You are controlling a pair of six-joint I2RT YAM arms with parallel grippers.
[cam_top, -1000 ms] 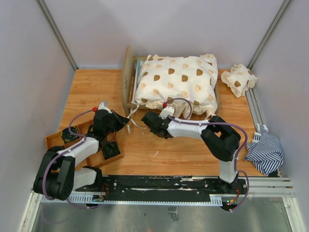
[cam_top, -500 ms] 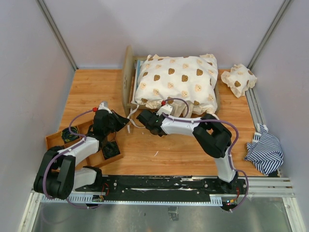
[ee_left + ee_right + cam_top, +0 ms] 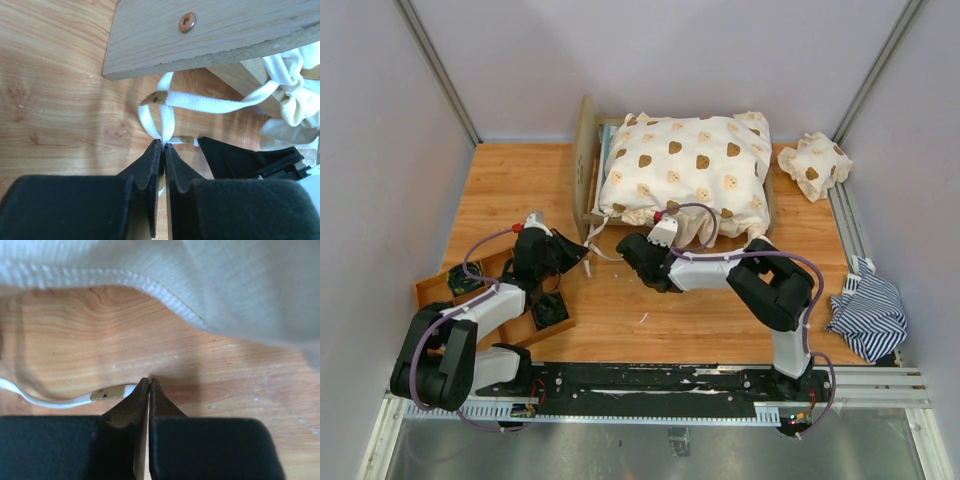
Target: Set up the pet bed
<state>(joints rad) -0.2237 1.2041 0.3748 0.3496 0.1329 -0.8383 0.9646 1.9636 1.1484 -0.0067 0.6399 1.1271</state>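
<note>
pet bed (image 3: 586,165) at far middle of worktop (image 3: 510,190), headboard to the left, bear-print cover (image 3: 685,165) piled on it, left hand (image 3: 163,145) pinched closed on white tie (image 3: 210,104), right hand (image 3: 149,382) fully closed at a tie's tan tip, can't tell if gripped

I'm looking at a wooden tabletop (image 3: 520,180) spreading under and all around the right pincer (image 3: 625,245), its grain running sideways. Pale grey walls (image 3: 650,60) are closing it in beyond the pincer and to either side, with metal struts (image 3: 438,70) slanting up the far corners. Behind the pincer, toward me, a black rail (image 3: 650,378) and a steel shelf (image 3: 570,445) are edging the table. Soft, even light is falling everywhere.
</note>
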